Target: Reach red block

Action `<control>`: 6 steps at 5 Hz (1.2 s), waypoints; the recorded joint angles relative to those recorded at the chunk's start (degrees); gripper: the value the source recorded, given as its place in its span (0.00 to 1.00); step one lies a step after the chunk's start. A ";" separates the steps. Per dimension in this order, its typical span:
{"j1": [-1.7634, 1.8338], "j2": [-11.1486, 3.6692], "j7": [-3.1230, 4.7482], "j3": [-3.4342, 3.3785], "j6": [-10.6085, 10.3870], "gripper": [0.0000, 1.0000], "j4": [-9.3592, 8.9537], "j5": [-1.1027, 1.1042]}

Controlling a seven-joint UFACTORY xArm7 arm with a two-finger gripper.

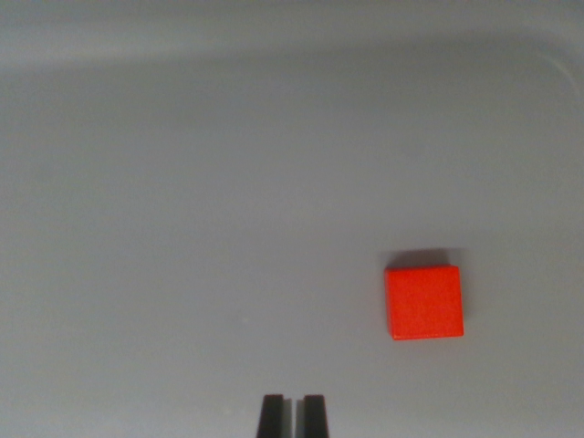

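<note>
Reach barely begun: my gripper (293, 415) nearly closed, only a slit between fingers, holding nothing, red block (423, 302) lies apart on the grey surface (182, 201), toward the wrist view's right.

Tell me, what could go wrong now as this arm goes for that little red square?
The red block lies off to the wrist view's right of the gripper, not in line with it, so a straight move ahead would likely miss. The fingertips stand nearly together, so they might bump and slide the block on the smooth grey surface rather than straddle it.
</note>
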State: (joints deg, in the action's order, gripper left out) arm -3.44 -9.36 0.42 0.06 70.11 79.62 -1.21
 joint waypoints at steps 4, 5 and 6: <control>-0.80 -2.95 -0.08 0.70 -5.42 0.00 -2.65 0.07; -0.80 -2.95 -0.08 0.70 -5.42 0.00 -2.65 0.07; -1.18 -4.38 -0.11 1.04 -8.05 0.00 -3.93 0.10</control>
State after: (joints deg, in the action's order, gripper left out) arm -4.63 -13.74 0.30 1.10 62.06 75.68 -1.11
